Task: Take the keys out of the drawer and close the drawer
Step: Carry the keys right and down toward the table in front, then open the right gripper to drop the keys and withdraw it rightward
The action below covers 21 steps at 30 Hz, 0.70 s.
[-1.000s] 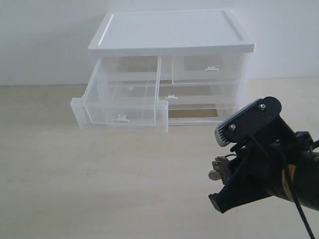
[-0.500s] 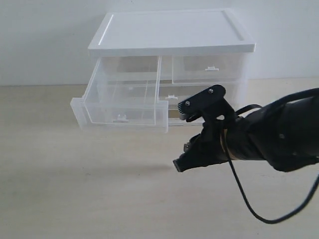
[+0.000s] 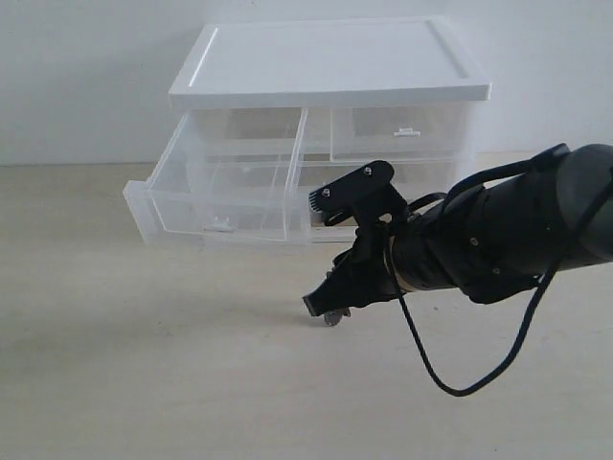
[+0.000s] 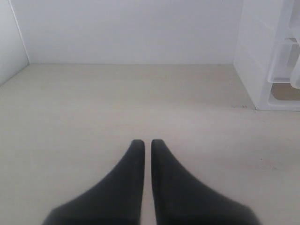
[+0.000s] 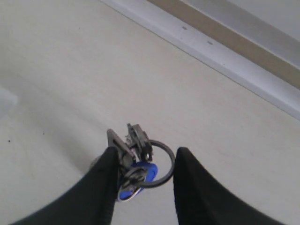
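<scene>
The right hand (image 5: 146, 153) has its two fingers drawn partway together on the keys (image 5: 133, 159), the bunch sitting against one finger while the ring (image 5: 172, 161) spans the gap towards the other. The bunch's long axis runs along the fingers: the round blue fob (image 5: 136, 182) lies deepest, back towards the palm, and the grey metal ends point out just past the fingertips. In the exterior view the keys show as a small grey piece under the lower fingertip, low over the worktop (image 3: 144, 364); whether they touch it cannot be told. They are outside the drawer (image 3: 220, 187), in front of the cabinet (image 3: 330, 62) and to the right of the drawer's front panel.

The drawer stands pulled well out of the cabinet's upper left bay, its length running from the cabinet out towards the camera and its white tab handle (image 3: 222, 227) facing front.

The left hand (image 4: 147, 144) is closed empty, fingertips nearly touching, above bare worktop with the cabinet's side off at the edge of its view.

By count: one bunch with one ring and one fob – the separate keys are too crowded to number – two hands, and three clear drawers in all, this one, its twin (image 3: 397, 132) alongside, and one full-width drawer (image 3: 431, 177) beneath.
</scene>
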Tool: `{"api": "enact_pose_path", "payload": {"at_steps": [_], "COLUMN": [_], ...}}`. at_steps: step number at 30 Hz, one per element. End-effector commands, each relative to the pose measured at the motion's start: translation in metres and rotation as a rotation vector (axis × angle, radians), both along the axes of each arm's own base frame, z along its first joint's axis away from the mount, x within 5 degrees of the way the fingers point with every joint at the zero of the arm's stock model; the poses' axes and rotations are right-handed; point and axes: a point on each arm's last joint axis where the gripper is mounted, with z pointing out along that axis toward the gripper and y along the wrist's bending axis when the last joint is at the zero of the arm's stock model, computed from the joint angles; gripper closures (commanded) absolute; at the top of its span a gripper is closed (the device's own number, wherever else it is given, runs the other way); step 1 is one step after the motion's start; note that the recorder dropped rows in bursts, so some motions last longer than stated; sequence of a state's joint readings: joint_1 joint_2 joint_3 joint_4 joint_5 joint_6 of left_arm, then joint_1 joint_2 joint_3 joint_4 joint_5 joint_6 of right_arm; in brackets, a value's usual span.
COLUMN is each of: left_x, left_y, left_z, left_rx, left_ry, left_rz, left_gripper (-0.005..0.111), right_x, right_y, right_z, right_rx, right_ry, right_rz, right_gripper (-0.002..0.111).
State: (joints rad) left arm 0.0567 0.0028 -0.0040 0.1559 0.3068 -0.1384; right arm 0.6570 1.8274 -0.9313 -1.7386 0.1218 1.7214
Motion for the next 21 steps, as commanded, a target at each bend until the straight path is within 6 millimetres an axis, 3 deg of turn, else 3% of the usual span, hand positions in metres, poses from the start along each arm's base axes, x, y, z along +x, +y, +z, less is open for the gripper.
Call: {"api": "enact_pose_path", "payload": {"at_steps": [1,6,8,11,15,21], "left_x": [0.000,0.000,0.000,0.000,0.000,0.000], "left_y": [0.000,0.000,0.000,0.000,0.000,0.000], "left_z": [-0.001,-0.001,-0.001,-0.001,-0.001,-0.001], "left_rx": [-0.002,-0.002,-0.002,-0.002,-0.002,-0.002], "left_ry": [0.002,0.002,0.002,0.002,0.002,0.002], "left_rz": [0.002,0.002,0.002,0.002,0.002,0.002], "left_gripper": [0.102,0.102,0.102,0.102,0.102,0.102], "right_x": [0.005,0.005,0.006,0.006,0.003,-0.018], "right_y": [0.004,0.005,0.004,0.003,-0.003,-0.023], "right_z": [0.008,0.009,0.009,0.010,0.017,0.037], "right_rx": [0.031,0.037,0.036,0.035,0.014,0.008], "right_ry": [-0.007,-0.007,-0.012,-0.015,-0.051,-0.101], "right_rz": [0.030,0.026,0.010,0.006,-0.005,-0.030], "right_gripper": [0.096,0.057,0.051,0.056,0.071,0.107]}}
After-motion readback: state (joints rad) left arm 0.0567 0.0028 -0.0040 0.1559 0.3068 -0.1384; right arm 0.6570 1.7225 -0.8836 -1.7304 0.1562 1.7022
